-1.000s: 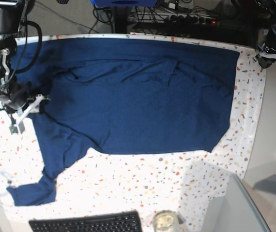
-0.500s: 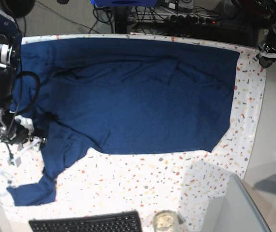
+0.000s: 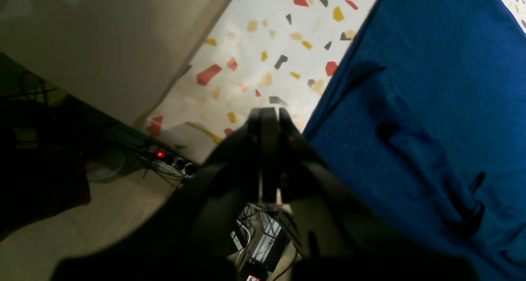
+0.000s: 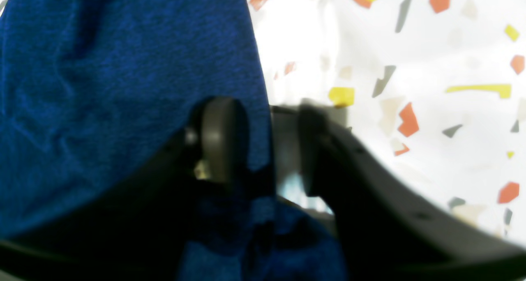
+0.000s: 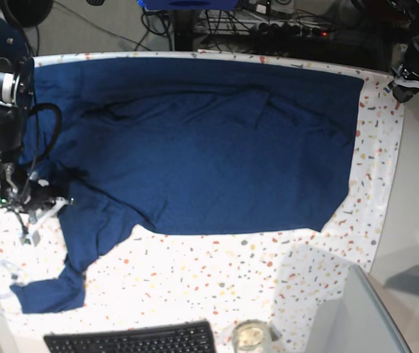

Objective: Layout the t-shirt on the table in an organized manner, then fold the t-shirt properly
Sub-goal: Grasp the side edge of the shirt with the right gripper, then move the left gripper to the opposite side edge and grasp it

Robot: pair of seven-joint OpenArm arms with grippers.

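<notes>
The large, plain navy knit t-shirt (image 5: pixel 195 147) lies spread over the terrazzo-flecked white desk (image 5: pixel 375 184), the right end effector (image 4: pixel 259 145) straddling its sleeve edge, grip unclear, apparently to straighten it, while the clenched left end effector (image 3: pixel 267 120) hovers clear, empty.

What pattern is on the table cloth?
White with red, orange, yellow and grey flecks on the table, clearest in the left wrist view.
</notes>
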